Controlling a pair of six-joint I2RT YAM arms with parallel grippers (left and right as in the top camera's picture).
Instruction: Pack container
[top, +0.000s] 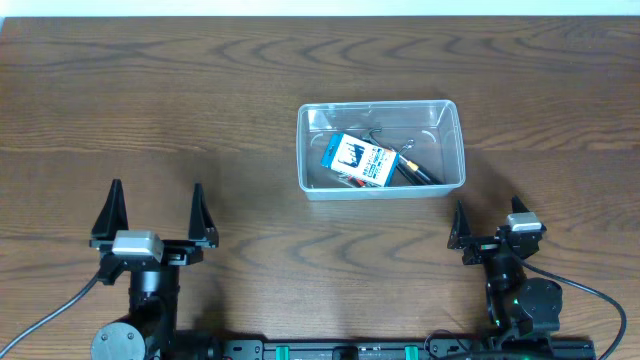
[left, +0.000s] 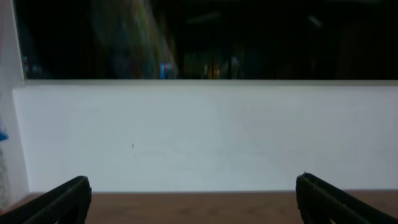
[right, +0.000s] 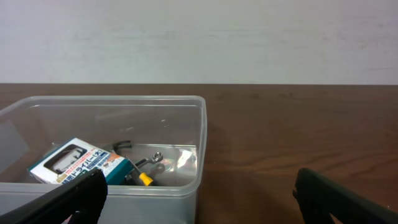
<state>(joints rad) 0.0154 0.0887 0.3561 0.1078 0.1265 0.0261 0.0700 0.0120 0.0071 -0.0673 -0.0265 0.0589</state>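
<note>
Sits at about two o'clock from the middle of the desk (top: 150, 90), long side across and open top up for easy loading from above: the container (top: 378, 105), with a blue and white box (top: 357, 159) slanted on its floor over some small tools (top: 420, 172). Just off its five o'clock corner, near but apart, the right hand (top: 487, 207), spread fully and gripping nothing; well apart at eight o'clock, the left hand (top: 156, 188), likewise wide and empty, both low by the six o'clock edge, probably to keep the rim unobstructed. Leaves bare wood on every side of the container, widest toward nine o'clock, with no loose item in view outside it.
</note>
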